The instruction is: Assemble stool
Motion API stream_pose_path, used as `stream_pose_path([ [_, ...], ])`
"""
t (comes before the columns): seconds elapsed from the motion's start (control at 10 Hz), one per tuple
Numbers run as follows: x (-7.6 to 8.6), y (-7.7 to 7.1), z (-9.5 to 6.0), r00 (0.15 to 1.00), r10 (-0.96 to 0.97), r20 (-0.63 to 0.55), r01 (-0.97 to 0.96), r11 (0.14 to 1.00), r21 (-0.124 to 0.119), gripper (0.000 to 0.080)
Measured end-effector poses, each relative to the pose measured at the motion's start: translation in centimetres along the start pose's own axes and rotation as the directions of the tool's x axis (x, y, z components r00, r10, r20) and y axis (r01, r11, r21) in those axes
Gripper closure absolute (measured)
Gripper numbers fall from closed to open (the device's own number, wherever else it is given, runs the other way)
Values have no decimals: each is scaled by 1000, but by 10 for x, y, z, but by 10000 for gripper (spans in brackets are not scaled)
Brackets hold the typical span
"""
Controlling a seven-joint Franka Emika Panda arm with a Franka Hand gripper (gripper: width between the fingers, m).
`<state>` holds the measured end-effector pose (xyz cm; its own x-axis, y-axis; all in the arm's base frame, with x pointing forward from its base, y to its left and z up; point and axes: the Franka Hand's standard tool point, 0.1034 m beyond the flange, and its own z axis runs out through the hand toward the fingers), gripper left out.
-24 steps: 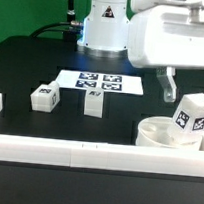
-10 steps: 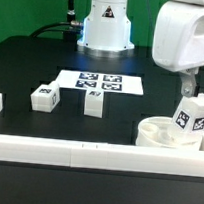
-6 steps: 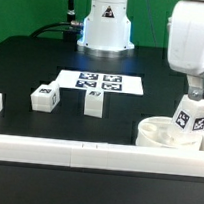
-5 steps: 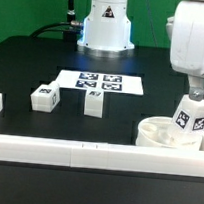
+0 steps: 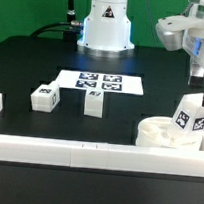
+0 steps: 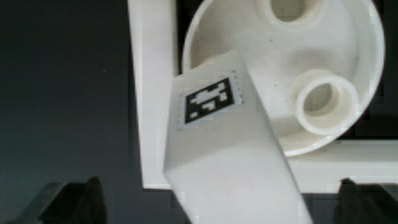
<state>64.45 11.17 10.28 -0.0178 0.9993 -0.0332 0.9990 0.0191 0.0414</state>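
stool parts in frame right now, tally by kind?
Seat: 1
Legs: 3 (one standing on the seat, two loose on the table)
Total: 4

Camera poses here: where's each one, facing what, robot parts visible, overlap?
Exterior view: off the arm, low behind the near white rail, facing across the table toward the robot base; end effector at the exterior view's right.
Wrist view: on the wrist, looking past both dark fingertips at the tagged leg.
Shared: that leg and the round seat under it.
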Motion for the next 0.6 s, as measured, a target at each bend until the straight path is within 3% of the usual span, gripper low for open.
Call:
stream_pose_path([
  [0.4,-5,-2,9,951,-308,21,308,951,9,151],
  [0.6,-7,-2,15,868,-495,38,495,869,22,151],
])
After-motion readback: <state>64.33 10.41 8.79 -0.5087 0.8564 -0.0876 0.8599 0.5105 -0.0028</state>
